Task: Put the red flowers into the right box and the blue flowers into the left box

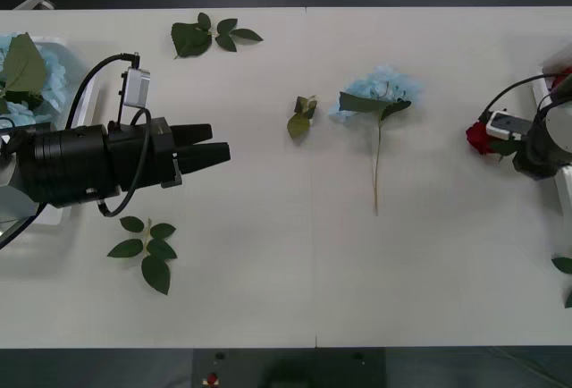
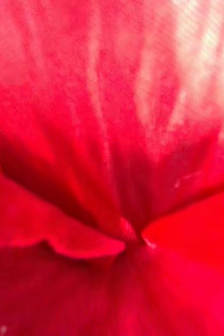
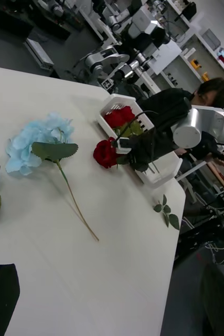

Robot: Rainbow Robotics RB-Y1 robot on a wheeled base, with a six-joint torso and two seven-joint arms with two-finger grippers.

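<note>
From the front, one blue flower (image 1: 380, 93) lies mid-desk (image 1: 268, 299) and more sit in the left box (image 1: 67, 48); the left gripper (image 1: 219, 147) hovers beside that box, jaws wide open, empty. A red flower (image 1: 479, 137) sits at the right gripper (image 1: 527, 151), whose jaws I cannot tell. The right wrist view shows red petals (image 2: 112, 210). The left wrist view shows three red blooms: one (image 3: 105, 153) at the right gripper, two (image 3: 119, 116) in the right box (image 3: 164, 170).

The worktop (image 1: 268, 299) is smooth, matt white. On it, the blue flower (image 1: 380, 93) looks like fluffy cloth; beside the right box (image 3: 161, 168) of glossy white plastic, the red flower (image 3: 105, 153) shows velvety fabric petals.
</note>
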